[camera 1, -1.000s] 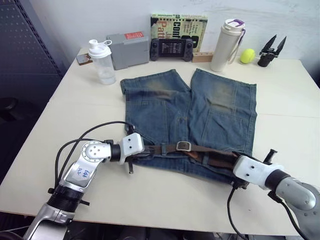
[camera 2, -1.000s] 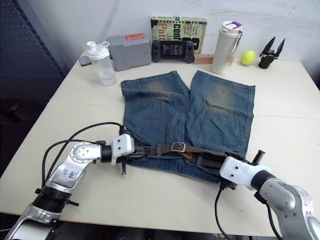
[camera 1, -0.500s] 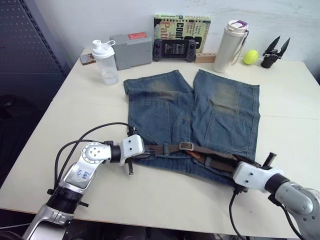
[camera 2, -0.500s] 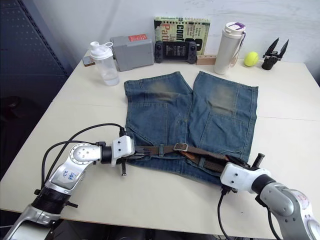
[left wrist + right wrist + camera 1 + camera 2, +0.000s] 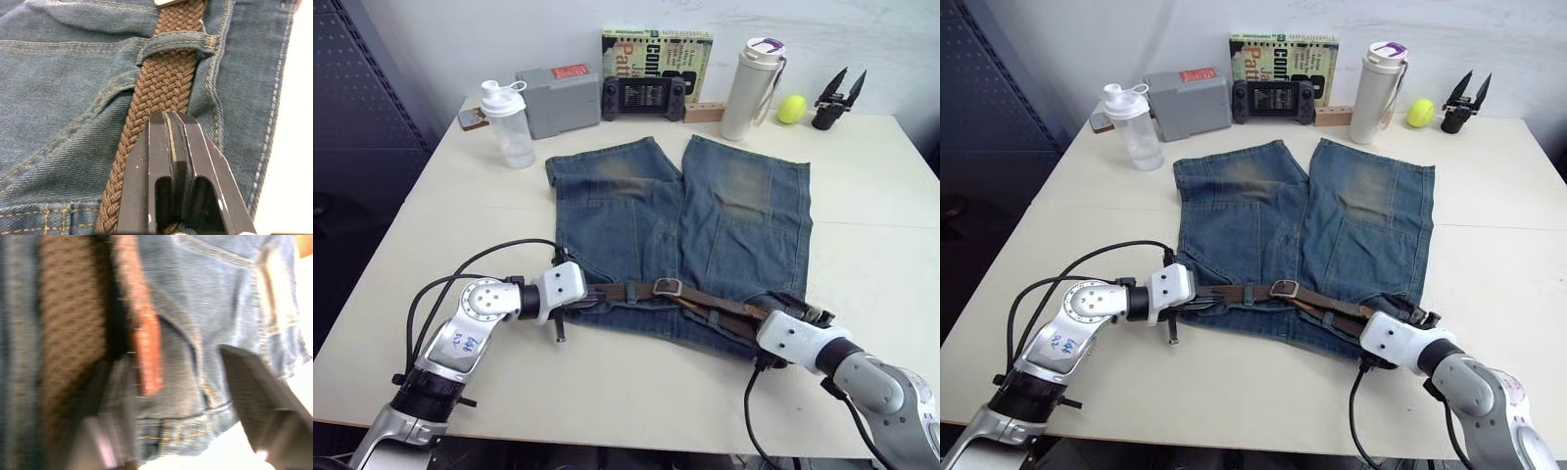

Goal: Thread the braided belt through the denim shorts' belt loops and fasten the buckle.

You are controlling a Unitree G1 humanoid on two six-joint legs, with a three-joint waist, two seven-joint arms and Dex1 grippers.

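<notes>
Braided belt (image 5: 636,291) runs along the waistband of the denim shorts (image 5: 680,230), low centre of frame; buckle (image 5: 667,287) sits mid-waist and looks closed, tail runs lower right. In the left wrist view the strap passes under one belt loop (image 5: 173,41).

Left gripper (image 5: 172,147) at the waist's left end: fingers pressed together on top of the braid, can't tell if any strap is actually pinched between them. Right gripper (image 5: 183,382) at the waist's right end: fingers spread apart over denim beside the strap and an orange-brown tab (image 5: 148,352), holding nothing.

Risks, my read:
- pulling from the left drags the whole waistband along, bunching the denim
- right fingers closing here likely grab cloth instead of braid
- loose tail could slip out of the last loop

Surroundings, upper edge of frame: shaker bottle (image 5: 504,122), grey box (image 5: 563,98), game controller (image 5: 643,95), book (image 5: 658,54), white flask (image 5: 749,88), tennis ball (image 5: 792,109), spare black gripper (image 5: 832,95). All well apart from the shorts, nothing blocking.
</notes>
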